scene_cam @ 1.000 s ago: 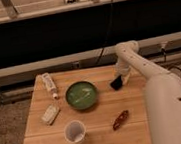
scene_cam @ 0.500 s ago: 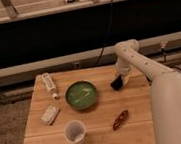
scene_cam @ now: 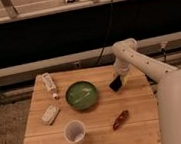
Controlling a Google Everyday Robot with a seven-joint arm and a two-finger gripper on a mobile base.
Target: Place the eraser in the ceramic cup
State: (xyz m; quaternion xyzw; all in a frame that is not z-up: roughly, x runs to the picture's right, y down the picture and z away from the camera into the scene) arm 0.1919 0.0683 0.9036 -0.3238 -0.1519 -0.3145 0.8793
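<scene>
The eraser (scene_cam: 115, 84) is a small black block, tilted, at the right of the wooden table (scene_cam: 94, 141), just right of the green bowl. My gripper (scene_cam: 119, 80) comes down from the white arm and is shut on the eraser's upper right end. The ceramic cup (scene_cam: 74, 131) is white and stands upright and empty near the table's front left, well away from the gripper.
A wide green bowl (scene_cam: 81, 95) sits mid-table between eraser and cup. A reddish-brown elongated item (scene_cam: 121, 118) lies front right. A white block (scene_cam: 50, 114) and a white tube (scene_cam: 48, 82) lie at the left. A dark wall with rails runs behind the table.
The eraser and gripper stay at nearly the same spot. The arm's big lower link at the right has shifted slightly.
</scene>
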